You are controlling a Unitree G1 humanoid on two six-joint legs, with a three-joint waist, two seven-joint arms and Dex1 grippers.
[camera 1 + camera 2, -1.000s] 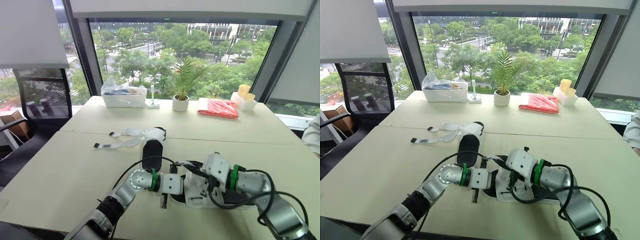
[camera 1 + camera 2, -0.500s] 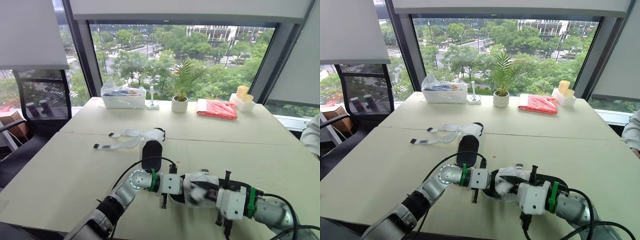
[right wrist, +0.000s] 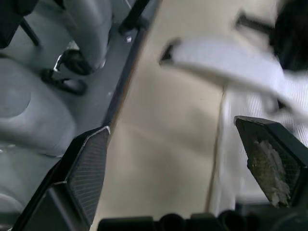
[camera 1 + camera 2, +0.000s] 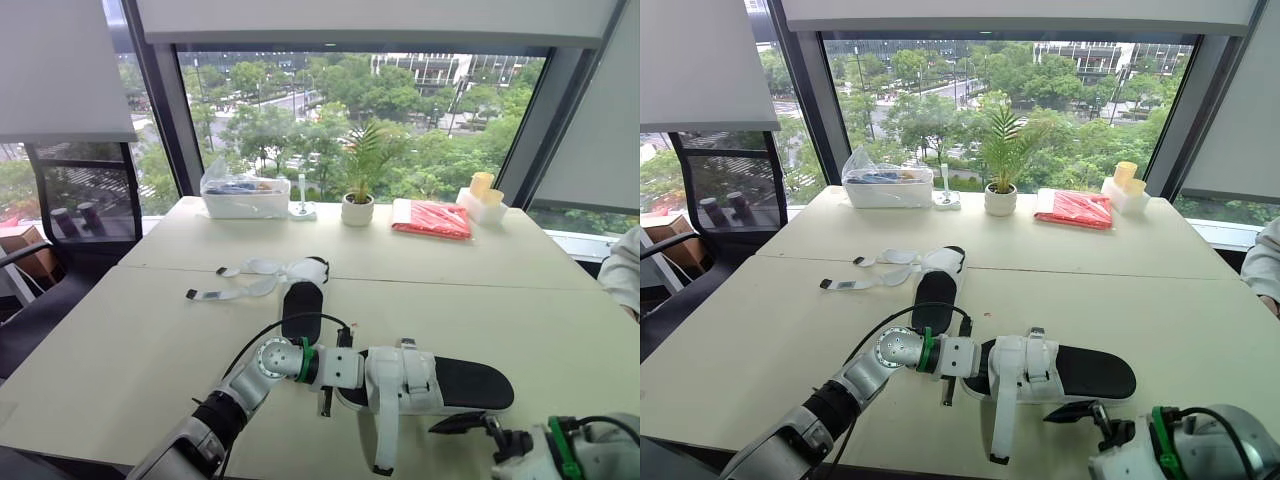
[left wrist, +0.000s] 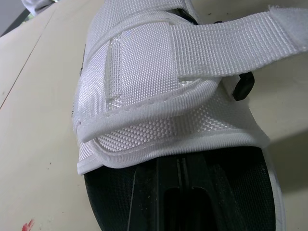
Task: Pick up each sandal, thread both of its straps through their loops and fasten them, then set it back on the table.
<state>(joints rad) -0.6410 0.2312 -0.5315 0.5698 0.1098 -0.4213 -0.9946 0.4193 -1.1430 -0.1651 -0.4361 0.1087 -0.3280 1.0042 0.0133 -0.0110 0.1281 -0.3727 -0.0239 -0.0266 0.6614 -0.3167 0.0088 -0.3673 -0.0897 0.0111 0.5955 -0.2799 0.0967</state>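
The near sandal (image 4: 470, 382) has a black sole and white straps (image 4: 402, 378) and lies on the table (image 4: 120, 340). One of its straps (image 4: 385, 435) trails loose toward the front edge. My left gripper (image 4: 342, 385) is shut on the toe end of this sandal; the left wrist view looks close over the white upper (image 5: 154, 86). My right gripper (image 4: 468, 425) stands open just in front of the sandal's heel, holding nothing, its fingers (image 3: 86, 168) wide apart. The second sandal (image 4: 303, 300) lies farther back with its straps (image 4: 245, 287) spread out to the left.
Along the far edge stand a clear plastic bag (image 4: 245, 190), a small potted plant (image 4: 358, 205), a red packet (image 4: 433, 217) and yellow cups (image 4: 483, 190). An office chair (image 4: 80, 200) is at the left. A person's sleeve (image 4: 628, 275) shows at the right.
My right gripper let go of the near sandal's straps, opened wide and drew back toward the front right. The strap now hangs loose. The left gripper has stayed in place.
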